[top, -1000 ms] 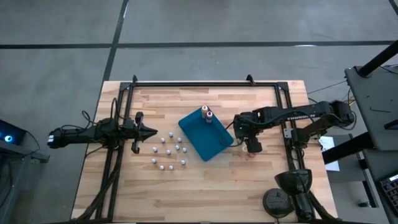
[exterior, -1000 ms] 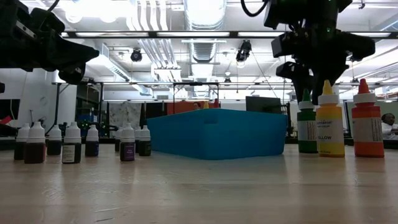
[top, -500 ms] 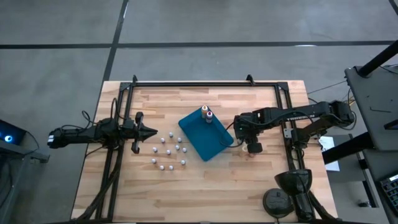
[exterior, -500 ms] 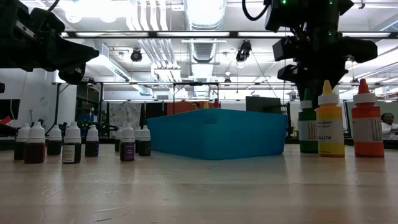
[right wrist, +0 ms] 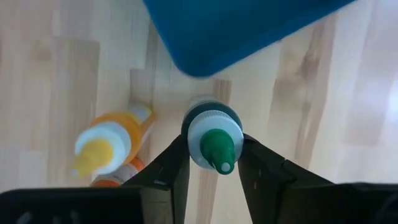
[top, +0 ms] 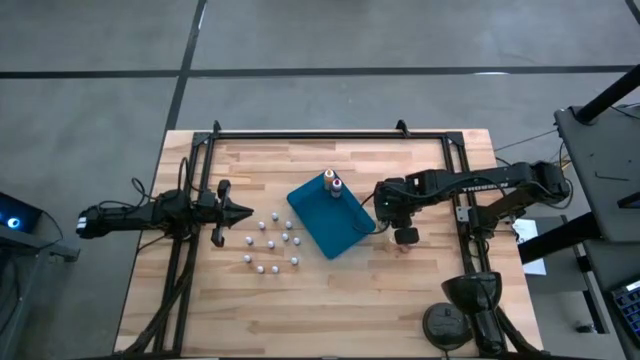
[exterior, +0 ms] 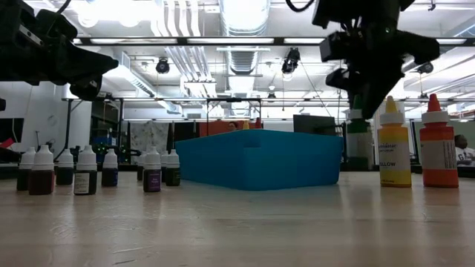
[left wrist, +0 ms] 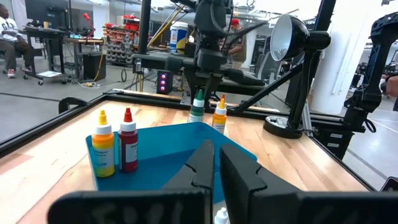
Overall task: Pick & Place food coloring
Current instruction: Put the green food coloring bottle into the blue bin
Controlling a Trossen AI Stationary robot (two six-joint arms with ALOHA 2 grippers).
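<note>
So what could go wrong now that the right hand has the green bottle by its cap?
1. The right hand pinches the green bottle only at its cap, so it might slip or swing.
2. The yellow bottle and orange bottle stand close beside it; a sideways move could topple them.
3. The blue tray wall is near; carried too low, the bottle may clip it.

Green-capped food coloring bottle [right wrist: 213, 140] upright, raised clear of the tabletop beside standing yellow bottle [exterior: 393, 143] and orange bottle [exterior: 439, 142]. Yellow-topped bottle [left wrist: 103, 144] and red-topped bottle [left wrist: 128, 140] upright together. Small white-capped dropper bottles [exterior: 87, 170] clustered upright on the wood.
</note>
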